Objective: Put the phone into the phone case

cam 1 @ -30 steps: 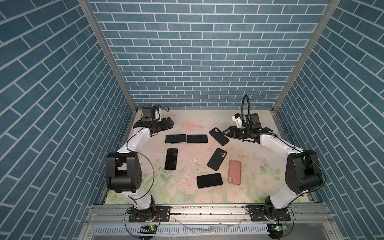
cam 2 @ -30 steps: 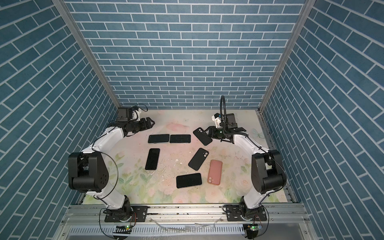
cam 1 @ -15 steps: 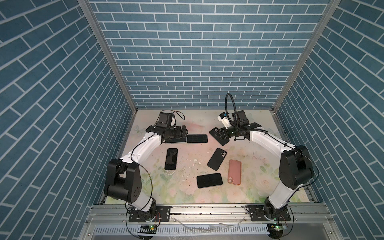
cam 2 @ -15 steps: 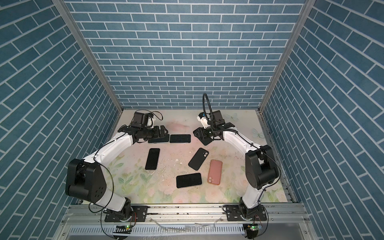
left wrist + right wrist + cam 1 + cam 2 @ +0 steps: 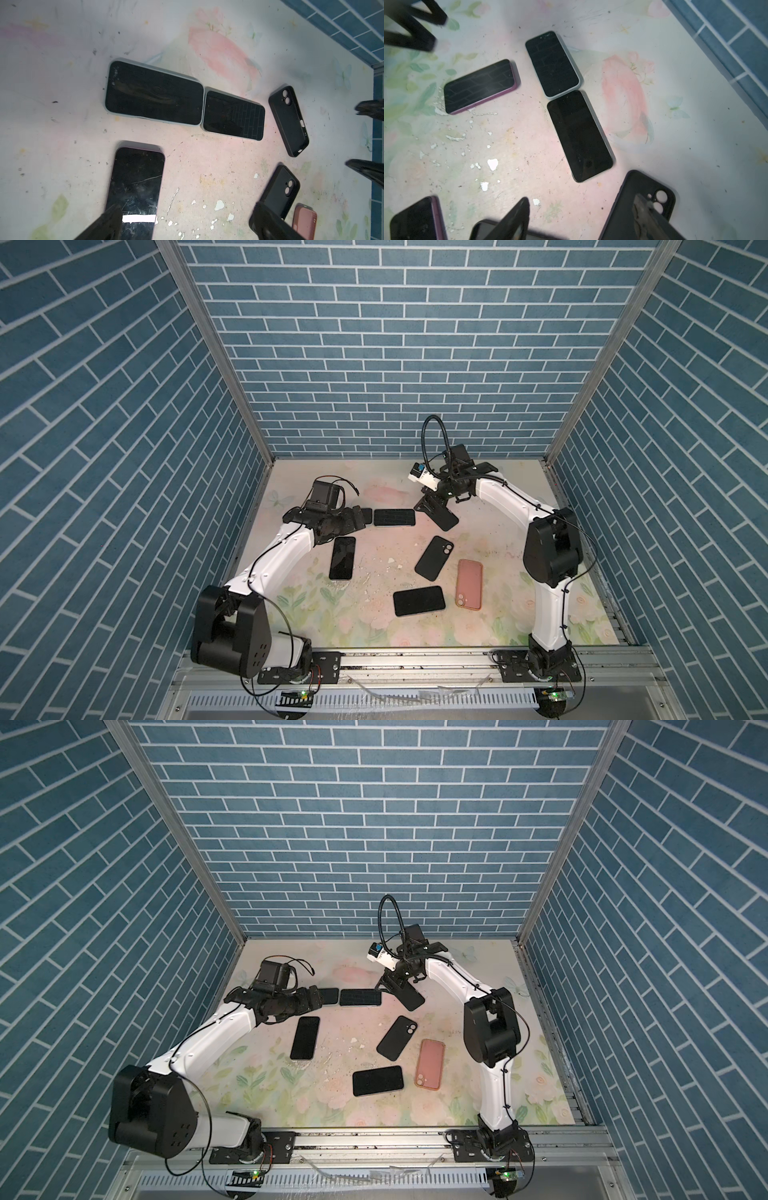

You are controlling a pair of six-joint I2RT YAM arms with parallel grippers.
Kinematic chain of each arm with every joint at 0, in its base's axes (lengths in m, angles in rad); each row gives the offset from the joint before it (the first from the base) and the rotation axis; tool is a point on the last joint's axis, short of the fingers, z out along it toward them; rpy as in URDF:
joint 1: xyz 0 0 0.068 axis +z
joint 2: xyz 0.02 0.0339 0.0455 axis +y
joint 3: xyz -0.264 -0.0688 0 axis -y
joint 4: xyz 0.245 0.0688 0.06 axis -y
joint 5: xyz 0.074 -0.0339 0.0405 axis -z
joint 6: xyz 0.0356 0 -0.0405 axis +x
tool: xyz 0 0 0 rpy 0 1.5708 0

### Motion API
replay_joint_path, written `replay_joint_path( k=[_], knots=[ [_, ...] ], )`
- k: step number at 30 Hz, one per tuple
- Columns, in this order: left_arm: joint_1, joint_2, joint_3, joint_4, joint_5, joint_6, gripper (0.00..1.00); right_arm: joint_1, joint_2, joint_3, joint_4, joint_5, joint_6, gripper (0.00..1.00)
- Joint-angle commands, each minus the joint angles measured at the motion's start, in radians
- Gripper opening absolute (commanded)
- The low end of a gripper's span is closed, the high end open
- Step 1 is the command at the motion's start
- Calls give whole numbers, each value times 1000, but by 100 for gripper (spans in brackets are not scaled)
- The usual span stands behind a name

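Note:
Several dark-screened phones lie face up on the floral table: two end to end at the back (image 5: 153, 93) (image 5: 233, 113), one with a purple rim (image 5: 343, 558), one near the front (image 5: 419, 600). Three empty phone cases lie about: a black one (image 5: 445, 520) at the back, a black one (image 5: 434, 563) mid-table, a pink one (image 5: 469, 584). My left gripper (image 5: 360, 517) (image 5: 187, 222) is open, well above the table. My right gripper (image 5: 432, 506) (image 5: 579, 218) is open over the back black case (image 5: 639, 203), with one finger (image 5: 645, 216) above its inside.
Blue brick walls close in the table on three sides; the back wall (image 5: 395, 439) is close behind both grippers. White paint chips (image 5: 492, 163) dot the table's middle. Both arms' bases (image 5: 548, 672) stand on the front rail.
My left arm swung from the back left corner toward the front, over the back phones. My right arm moved left over the back black case, and its jaws widened.

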Motion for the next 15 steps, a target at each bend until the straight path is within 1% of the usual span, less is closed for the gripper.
replay_joint_path(
  k=[1, 2, 4, 8, 15],
  knots=[
    [-4, -54, -22, -48, -89, 3, 100, 21, 91, 107, -164, 11, -172, 79],
    [-3, -64, -24, -57, -101, 8, 99, 28, 142, 138, -177, 22, -184, 79],
    [-4, -82, -30, -68, -111, 17, 100, 48, 203, 207, -226, 43, -207, 80],
    [-4, -92, -43, -64, -110, 28, 100, 77, 303, 321, -270, 67, -214, 80],
    [-4, -82, -53, -40, -85, 40, 100, 103, 394, 392, -230, 90, -227, 80]
  ],
)
